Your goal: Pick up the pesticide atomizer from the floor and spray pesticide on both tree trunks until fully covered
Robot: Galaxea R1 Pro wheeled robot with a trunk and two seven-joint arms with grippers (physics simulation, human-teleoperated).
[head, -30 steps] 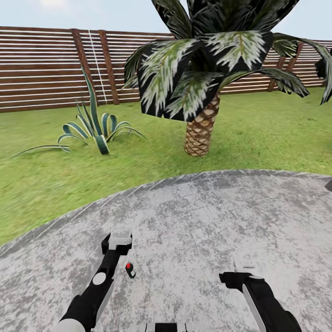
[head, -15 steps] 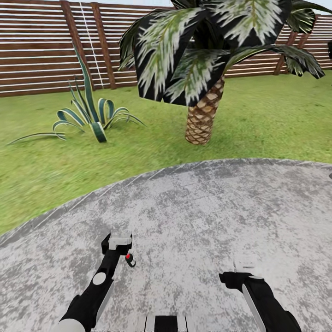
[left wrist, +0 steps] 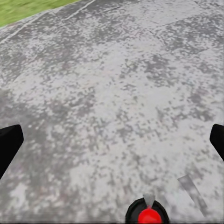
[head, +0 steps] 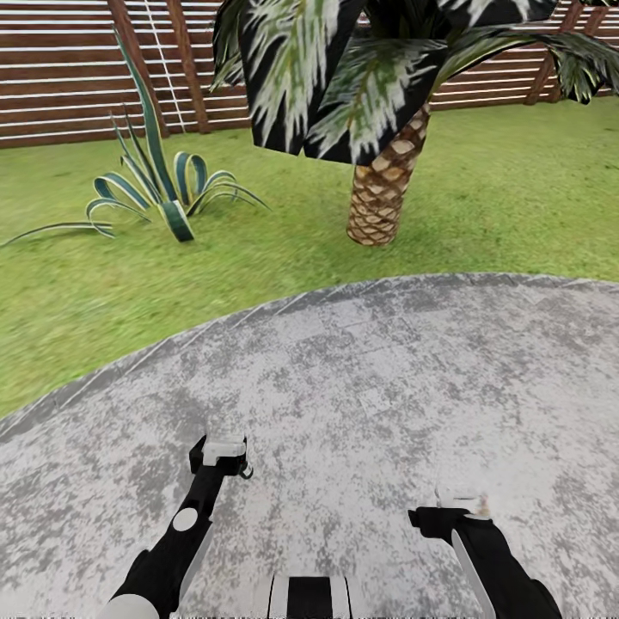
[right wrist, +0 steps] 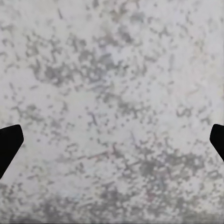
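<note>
Two grippers, left gripper and right gripper, jaws apart, empty; pesticide atomizer just beneath left jaws. We judge: pickup step, next lower and clamp.

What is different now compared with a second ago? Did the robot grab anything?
Nothing was grabbed. The whole view shifted, so the camera moved: the palm and spiky plant sit higher in the picture. The small dark bottle on the paving, earlier beside the left arm, now lies right at the left gripper. Unchanged: that gripper and the right gripper stay open and empty.
</note>
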